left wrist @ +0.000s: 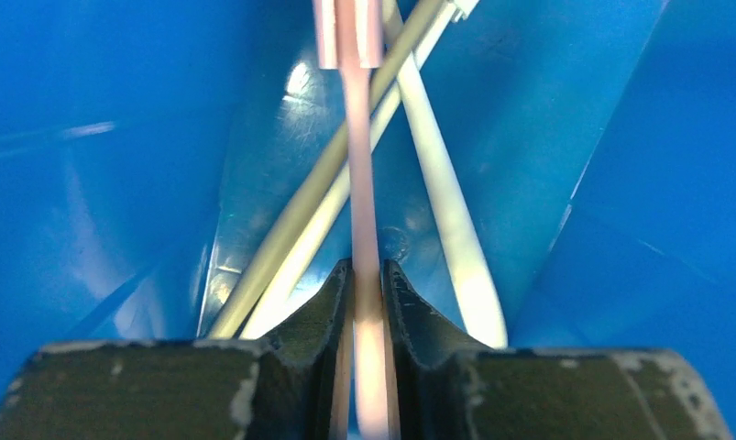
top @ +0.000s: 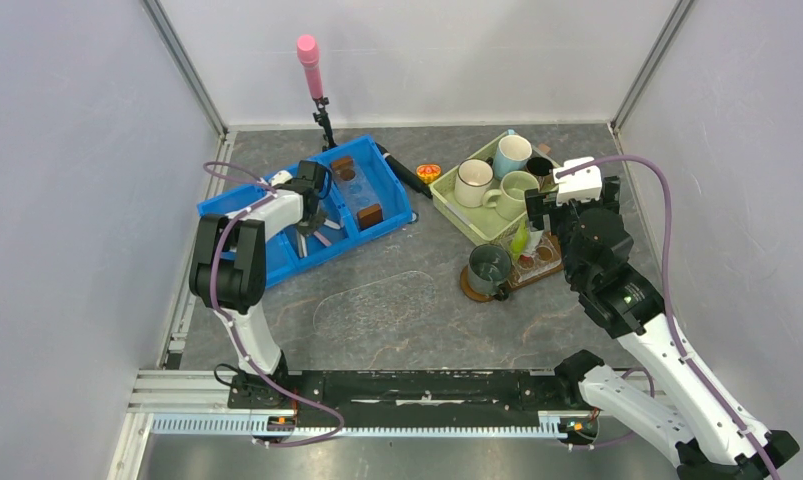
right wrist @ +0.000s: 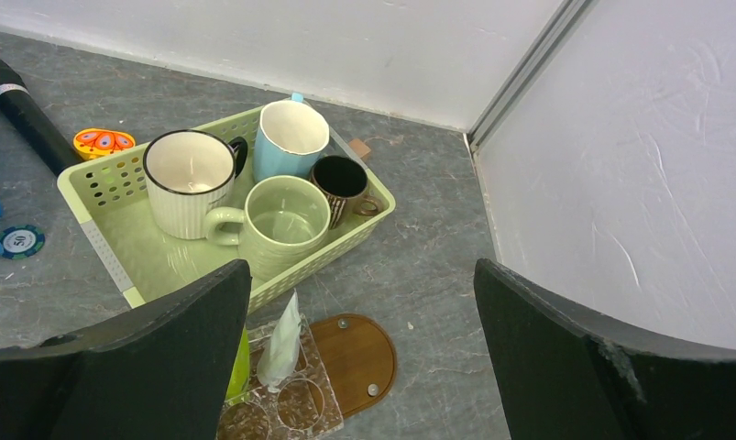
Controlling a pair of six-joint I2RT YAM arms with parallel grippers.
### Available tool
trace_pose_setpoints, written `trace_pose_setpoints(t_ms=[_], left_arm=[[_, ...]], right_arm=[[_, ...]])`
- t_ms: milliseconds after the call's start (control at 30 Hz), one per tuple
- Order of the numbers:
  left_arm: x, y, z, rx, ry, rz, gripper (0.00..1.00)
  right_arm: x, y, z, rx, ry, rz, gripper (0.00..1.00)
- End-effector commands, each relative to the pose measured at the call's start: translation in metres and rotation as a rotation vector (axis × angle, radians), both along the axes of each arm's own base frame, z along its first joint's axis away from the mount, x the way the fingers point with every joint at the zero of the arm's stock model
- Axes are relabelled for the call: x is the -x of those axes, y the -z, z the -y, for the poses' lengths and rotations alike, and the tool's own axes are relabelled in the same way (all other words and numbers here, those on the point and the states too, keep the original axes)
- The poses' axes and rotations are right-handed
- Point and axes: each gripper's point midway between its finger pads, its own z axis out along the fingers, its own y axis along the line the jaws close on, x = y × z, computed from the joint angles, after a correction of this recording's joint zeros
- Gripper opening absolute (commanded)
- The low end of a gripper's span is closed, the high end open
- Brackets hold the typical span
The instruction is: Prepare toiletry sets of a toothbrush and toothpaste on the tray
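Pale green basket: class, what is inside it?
Four mugs: a white mug, a blue mug, a pale green mug and a dark brown mug. The basket floor beneath them is hidden.

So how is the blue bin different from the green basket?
The blue bin has solid walls, but the green basket has walls full of little holes. The blue bin is split into compartments; the green basket is one open space. The blue bin holds toothbrushes, while the green basket holds four mugs. Both sit on the grey table.
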Motion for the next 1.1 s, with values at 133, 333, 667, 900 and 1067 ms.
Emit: trace_pose_setpoints(t_ms=[133, 333, 667, 900, 1067], left_arm=[[-0.009, -0.048, 0.005, 0.051, 0.024, 0.147, 0.02], [-0.004, -0.098, 0.009, 0.08, 0.077, 0.286, 0.02], [0.018, -0.192, 0.032, 0.123, 0.333, 0.588, 0.02], [0.049, -0.242, 0.078, 0.128, 0.733, 0.811, 0.02], [0.081, -0.251, 0.112, 0.095, 0.987, 0.87, 0.02]], right_arm=[[-0.001, -0.006, -0.002, -0.023, -0.003, 0.027, 0.98], [-0.002, -0.007, -0.007, -0.037, -0.026, 0.027, 0.98], [-0.005, -0.022, -0.025, -0.09, -0.112, 0.023, 0.98], [-0.006, -0.041, -0.062, -0.143, -0.291, -0.006, 0.98], [-0.007, -0.048, -0.101, -0.21, -0.456, -0.065, 0.98]])
